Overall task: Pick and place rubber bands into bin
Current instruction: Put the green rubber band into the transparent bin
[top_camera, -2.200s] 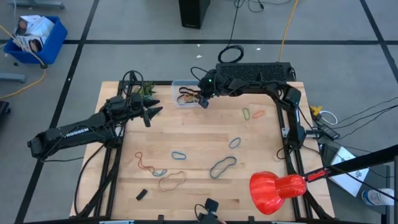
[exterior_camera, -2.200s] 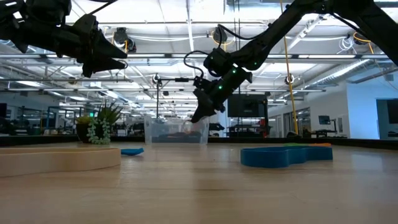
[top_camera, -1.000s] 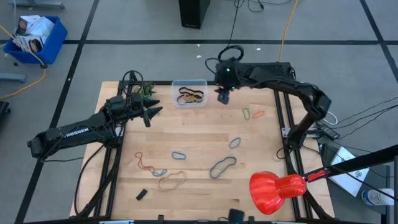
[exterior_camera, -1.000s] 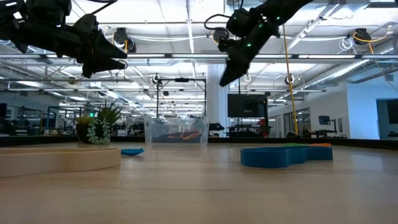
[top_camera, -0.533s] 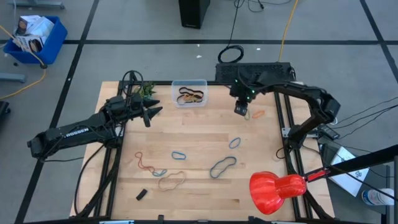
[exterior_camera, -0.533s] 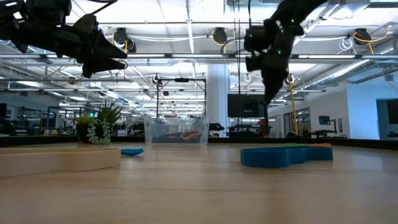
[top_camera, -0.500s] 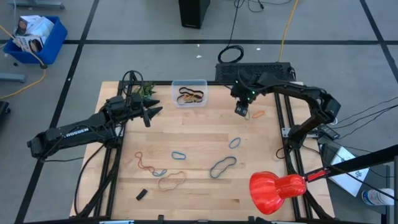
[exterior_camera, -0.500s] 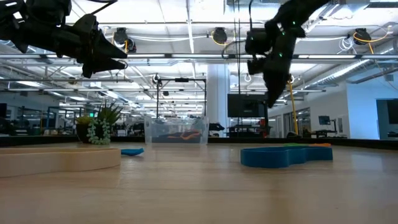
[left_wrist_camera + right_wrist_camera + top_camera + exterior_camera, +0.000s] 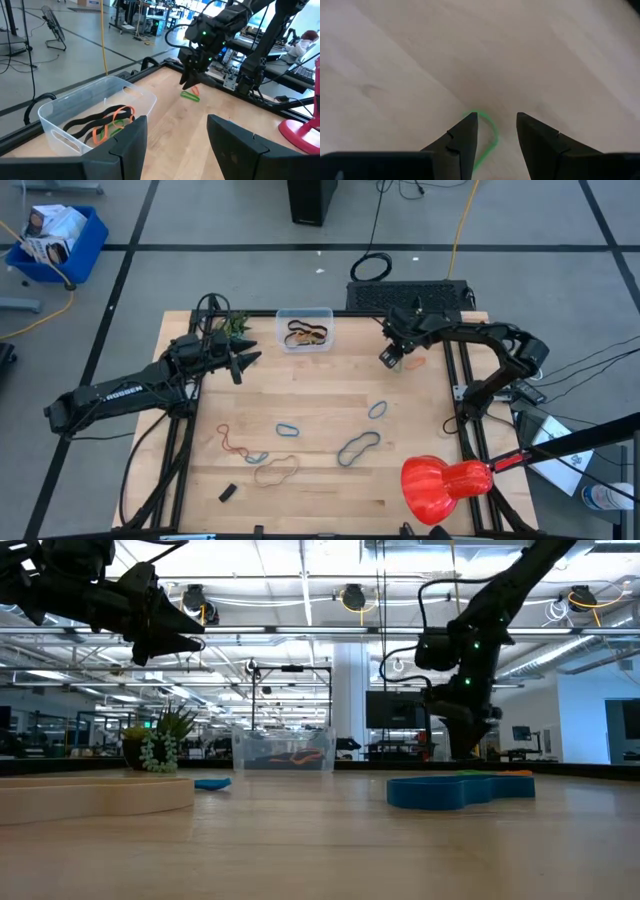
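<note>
The clear bin (image 9: 306, 328) stands at the table's far edge with black, orange and green rubber bands (image 9: 102, 125) lying in it. Loose rubber bands lie on the table: a green one (image 9: 495, 131) beside an orange one (image 9: 416, 363) at the far right, blue ones (image 9: 378, 409) in the middle, and red (image 9: 232, 442) and tan (image 9: 275, 470) ones nearer the front. My right gripper (image 9: 390, 358) points down, open, just over the green band (image 9: 190, 96), with a fingertip on either side of its curve. My left gripper (image 9: 245, 360) hovers open and high, left of the bin.
A small potted plant (image 9: 235, 328) stands at the far left, by the left arm. A red bulb-shaped object (image 9: 445, 485) sits at the near right corner. A small black block (image 9: 228, 492) lies near the front left. A blue crate (image 9: 55, 240) stands on the floor beyond the table.
My right gripper has left the spot over the bin. It has gone toward the table's right edge and a little nearer, and has sunk a little, to just over the green band. On the way it has tipped to point down.
</note>
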Controlling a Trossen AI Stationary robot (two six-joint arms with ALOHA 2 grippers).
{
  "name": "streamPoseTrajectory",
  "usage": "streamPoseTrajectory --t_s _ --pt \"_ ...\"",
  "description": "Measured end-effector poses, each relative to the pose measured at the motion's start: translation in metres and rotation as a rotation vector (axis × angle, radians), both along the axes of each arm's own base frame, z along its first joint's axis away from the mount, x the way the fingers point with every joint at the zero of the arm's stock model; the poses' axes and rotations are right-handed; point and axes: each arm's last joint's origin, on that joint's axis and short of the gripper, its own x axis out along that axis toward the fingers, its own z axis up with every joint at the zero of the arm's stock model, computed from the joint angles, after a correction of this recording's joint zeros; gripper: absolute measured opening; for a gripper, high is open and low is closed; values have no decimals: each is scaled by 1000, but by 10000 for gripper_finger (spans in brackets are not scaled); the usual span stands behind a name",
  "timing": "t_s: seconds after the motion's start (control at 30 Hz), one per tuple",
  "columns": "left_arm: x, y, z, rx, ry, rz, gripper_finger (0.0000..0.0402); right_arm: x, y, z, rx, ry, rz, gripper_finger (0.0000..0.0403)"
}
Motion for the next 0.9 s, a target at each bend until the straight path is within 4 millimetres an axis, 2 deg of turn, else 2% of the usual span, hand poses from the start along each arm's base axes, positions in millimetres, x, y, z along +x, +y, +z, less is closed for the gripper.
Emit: streamPoseTrajectory --t_s 0.4,0.7,0.9 --pt "0 0 0 0 0 0 214 -9 3 -10 39 3 -98 130" --pt "0 0 0 1 0 0 214 -21 15 -31 112 -14 -126 128" --pt "0 0 0 2 0 0 214 -25 19 -37 135 -2 -122 91"
